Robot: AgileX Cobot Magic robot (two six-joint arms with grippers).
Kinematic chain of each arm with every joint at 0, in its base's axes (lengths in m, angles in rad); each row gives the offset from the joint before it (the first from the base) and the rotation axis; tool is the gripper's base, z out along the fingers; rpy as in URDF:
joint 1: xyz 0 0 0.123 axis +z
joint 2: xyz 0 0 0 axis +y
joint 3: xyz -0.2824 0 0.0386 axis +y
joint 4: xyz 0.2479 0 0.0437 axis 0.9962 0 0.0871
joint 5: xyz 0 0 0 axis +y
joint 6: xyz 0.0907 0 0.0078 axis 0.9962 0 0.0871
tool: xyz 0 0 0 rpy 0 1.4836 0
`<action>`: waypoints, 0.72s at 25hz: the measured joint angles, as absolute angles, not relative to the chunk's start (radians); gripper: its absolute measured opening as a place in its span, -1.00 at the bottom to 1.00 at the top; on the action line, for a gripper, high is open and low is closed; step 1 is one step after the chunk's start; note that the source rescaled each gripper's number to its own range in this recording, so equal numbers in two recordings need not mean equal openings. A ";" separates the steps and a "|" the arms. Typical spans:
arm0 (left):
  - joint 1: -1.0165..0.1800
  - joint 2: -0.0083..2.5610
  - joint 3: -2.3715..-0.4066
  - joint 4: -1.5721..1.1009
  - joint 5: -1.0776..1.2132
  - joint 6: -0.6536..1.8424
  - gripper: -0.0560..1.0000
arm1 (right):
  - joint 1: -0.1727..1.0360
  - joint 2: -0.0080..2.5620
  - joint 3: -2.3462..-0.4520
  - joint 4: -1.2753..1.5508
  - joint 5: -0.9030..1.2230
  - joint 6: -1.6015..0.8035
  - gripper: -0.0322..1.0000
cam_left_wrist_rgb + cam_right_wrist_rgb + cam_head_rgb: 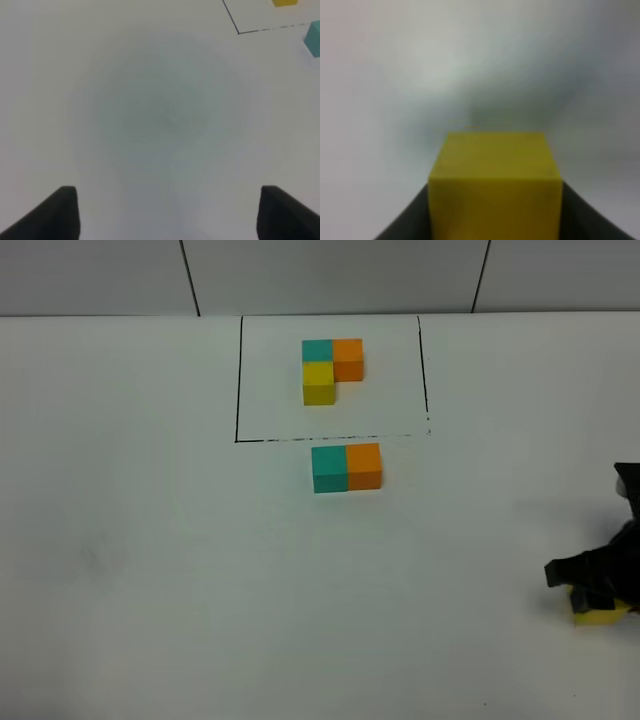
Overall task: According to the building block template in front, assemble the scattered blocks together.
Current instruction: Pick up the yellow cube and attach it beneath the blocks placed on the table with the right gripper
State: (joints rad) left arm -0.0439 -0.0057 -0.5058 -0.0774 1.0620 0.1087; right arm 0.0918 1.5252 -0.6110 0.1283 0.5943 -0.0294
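Right side of the tabletop is where the action is: the right jaws are clamped on the yellow cube, one finger on each flank, and the wrist view shows the cube sitting square between them, which looks like a good flat-faced grip for carrying it without twist. That yellow one lies well apart from its mates, far out by the right edge of the high view. Over in the middle, the teal cube and orange cube sit touching side by side, teal left, orange right, just outside the near line of the black outline. That copies the back row of the building block template inside the frame, where yellow sits against the near face of teal. So my read is two-thirds done, with yellow the last piece, bound for the near face of the loose teal. The left jaws stand wide with nothing between them, hanging over bare tabletop off to the left, likely parked clear of the work
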 joint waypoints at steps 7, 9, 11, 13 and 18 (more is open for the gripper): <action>-0.044 -0.006 -0.506 -0.077 1.062 0.109 0.48 | 0.474 1.566 -0.788 -0.054 0.709 0.513 -0.89; -0.044 -0.006 -0.506 -0.077 1.062 0.109 0.48 | 0.567 1.632 -0.874 -0.123 0.773 0.651 -0.89; -0.044 -0.006 -0.506 -0.077 1.062 0.109 0.48 | 0.645 1.706 -0.982 -0.171 0.834 0.766 -0.89; -0.044 -0.006 -0.506 -0.077 1.062 0.109 0.48 | 0.694 1.783 -1.083 -0.191 0.877 0.836 -0.89; -0.044 -0.006 -0.506 -0.077 1.062 0.109 0.48 | 0.751 1.970 -1.328 -0.190 0.895 0.897 -0.90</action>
